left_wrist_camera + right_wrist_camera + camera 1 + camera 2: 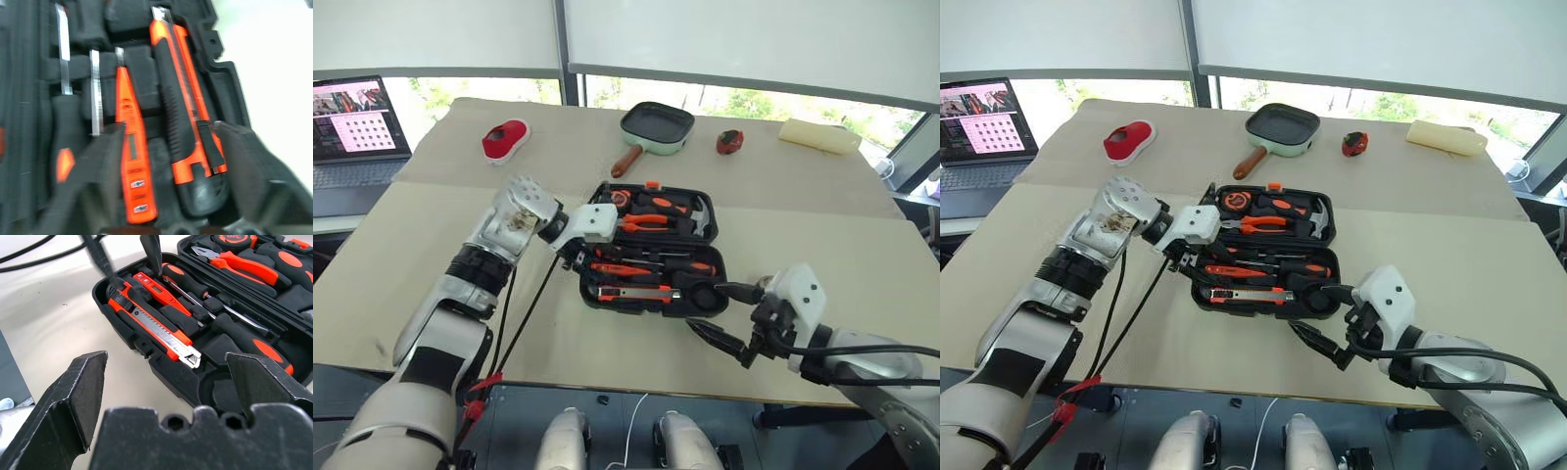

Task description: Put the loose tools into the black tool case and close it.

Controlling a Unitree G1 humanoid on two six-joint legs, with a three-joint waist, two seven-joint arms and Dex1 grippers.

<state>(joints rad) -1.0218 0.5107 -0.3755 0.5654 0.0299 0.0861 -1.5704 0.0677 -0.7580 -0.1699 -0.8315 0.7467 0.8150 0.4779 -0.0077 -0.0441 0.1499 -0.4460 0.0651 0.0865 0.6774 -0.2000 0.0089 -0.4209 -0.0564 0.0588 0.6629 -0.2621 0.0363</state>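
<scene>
The black tool case lies open at bench centre, so recesses face up for loading. Utility knife, slim orange tool and screwdrivers sit in the near half. Left tool, at the case's 9 o'clock, hovers over them, fingers apart, holding nothing. Right tool, at 5 o'clock, wide apart, prob. waiting for lid closing.

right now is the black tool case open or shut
Open. The black tool case lies with both halves spread flat on the table, and the utility knife and screwdrivers show in its recesses.
</scene>
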